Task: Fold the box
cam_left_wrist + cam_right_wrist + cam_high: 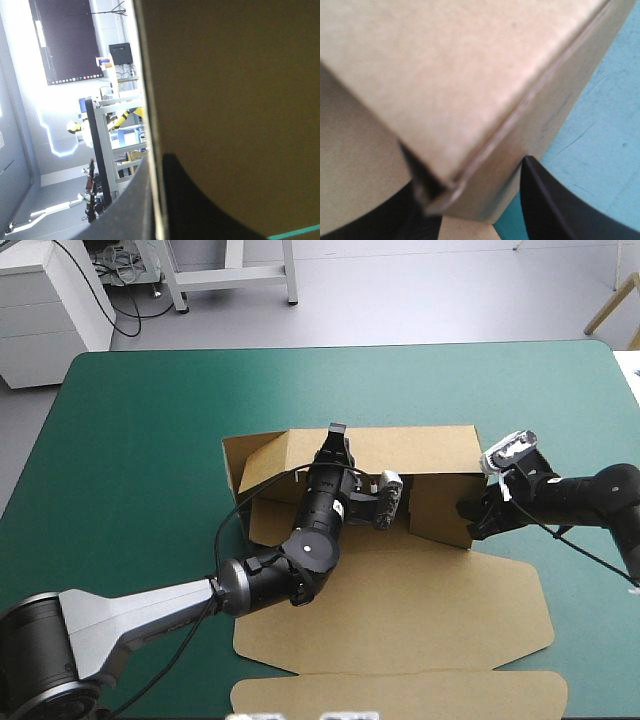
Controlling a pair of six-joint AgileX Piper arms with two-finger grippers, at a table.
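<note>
The brown box lies mid-table, its back and side walls raised and its lid flat toward the front edge. My left gripper reaches over the tray to the back wall's top edge. In the left wrist view the board runs edge-on between the black fingers, so that gripper is shut on the back wall. My right gripper sits at the front corner of the right side wall. In the right wrist view that corner fills the space between the fingers, with one inside the box and one outside.
Bare teal-green cover lies left of and beyond the box. The lid's front flap reaches nearly to the table's front edge. The right arm lies close to the table's right edge. A white cabinet stands beyond the far left corner.
</note>
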